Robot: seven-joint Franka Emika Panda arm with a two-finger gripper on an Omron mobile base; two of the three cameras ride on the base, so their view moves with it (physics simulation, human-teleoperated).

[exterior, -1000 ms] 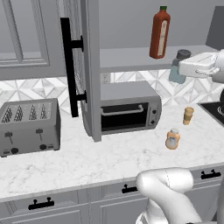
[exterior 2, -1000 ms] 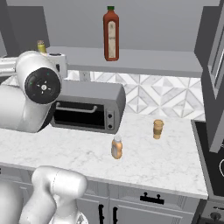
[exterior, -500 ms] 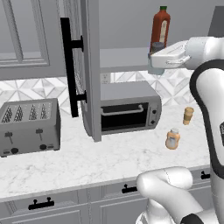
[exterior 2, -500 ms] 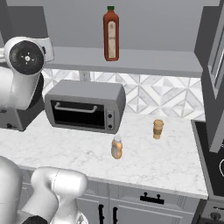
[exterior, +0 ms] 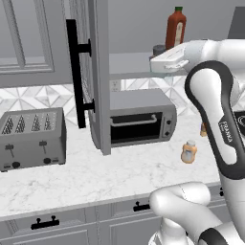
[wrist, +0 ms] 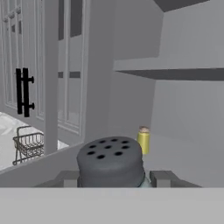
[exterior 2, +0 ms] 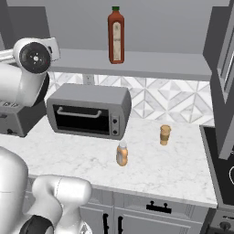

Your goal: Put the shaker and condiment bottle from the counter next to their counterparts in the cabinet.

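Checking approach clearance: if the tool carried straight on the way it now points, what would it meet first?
Probably the small yellow bottle on the cabinet shelf, slightly right of the tool holding the shaker; otherwise the cabinet's back wall. Depth is unclear.

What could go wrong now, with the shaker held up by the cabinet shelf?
The shaker sits between the fingers at about shelf height, so it could clip the shelf edge and get knocked loose. The open cabinet door stands close beside the arm, and a swing could strike it. On the shelf, a small yellow bottle stands just ahead, and pushing in too far could topple it.
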